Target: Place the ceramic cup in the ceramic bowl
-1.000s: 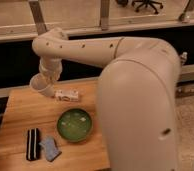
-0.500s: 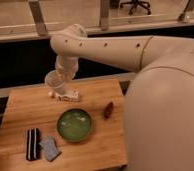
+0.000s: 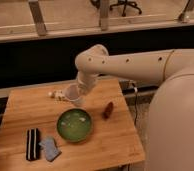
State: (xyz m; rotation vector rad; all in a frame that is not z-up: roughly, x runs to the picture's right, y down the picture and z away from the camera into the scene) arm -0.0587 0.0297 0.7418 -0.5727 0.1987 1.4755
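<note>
1. The robot's pale arm [image 3: 140, 62] reaches in from the right over the table, and its bulky body fills the right edge of the view.
2. Behind the table lies a pale floor [image 3: 65, 12], crossed by grey upright posts [image 3: 37, 16]. A dark band [image 3: 35, 60] runs below it along the table's far side. The base of an office chair [image 3: 122, 5] shows at the top.
3. The wooden table [image 3: 25, 107] has light planks, with its near right corner toward the robot.
4. The ceramic bowl [image 3: 74, 125] sits upright near the table's middle, toward the front, green and glossy.
5. The gripper [image 3: 78, 93] hangs at the arm's end just beyond the bowl's far rim, its fingers clenched on the ceramic cup.
6. The ceramic cup [image 3: 70, 95] is held there, slightly tilted with its mouth up. It is just past the bowl's far edge and not inside it.
7. A black striped item [image 3: 33, 144] lies at the front left, with a blue-grey item [image 3: 50, 148] just beside it on the right.
8. A small dark reddish thing [image 3: 108, 110] lies to the right of the bowl, apart from it.
9. A small white bottle-like item lies on the wood left of the cup.
</note>
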